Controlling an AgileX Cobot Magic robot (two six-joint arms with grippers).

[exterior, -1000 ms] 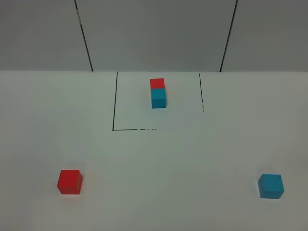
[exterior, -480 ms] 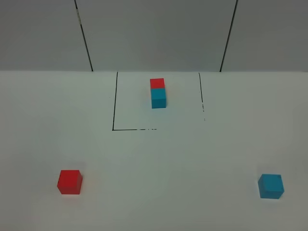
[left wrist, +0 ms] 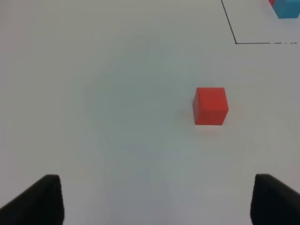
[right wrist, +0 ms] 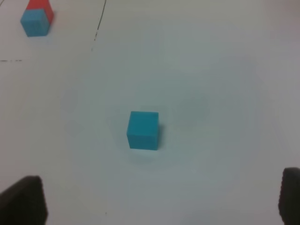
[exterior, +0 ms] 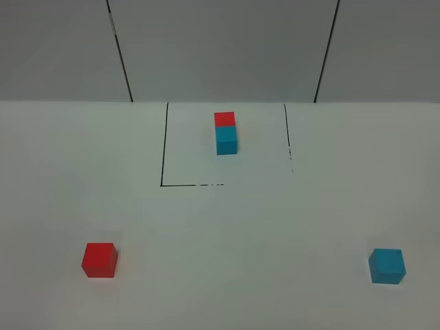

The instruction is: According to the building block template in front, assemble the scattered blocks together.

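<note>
The building block template (exterior: 225, 133) is a red cube joined to a cyan cube inside thin black lines (exterior: 163, 151) at the back middle of the white table. The scattered red cube (exterior: 100, 260) sits at the front left; it also shows in the left wrist view (left wrist: 210, 106). The scattered cyan cube (exterior: 387, 266) sits at the front right and shows in the right wrist view (right wrist: 143, 130). My left gripper (left wrist: 150, 202) is open and empty, short of the red cube. My right gripper (right wrist: 154, 202) is open and empty, short of the cyan cube. Neither gripper shows in the high view.
The white table (exterior: 234, 234) ends at a grey wall (exterior: 220, 48) with dark seams behind the template. The template also shows at the edge of both wrist views (left wrist: 285, 7) (right wrist: 35, 18).
</note>
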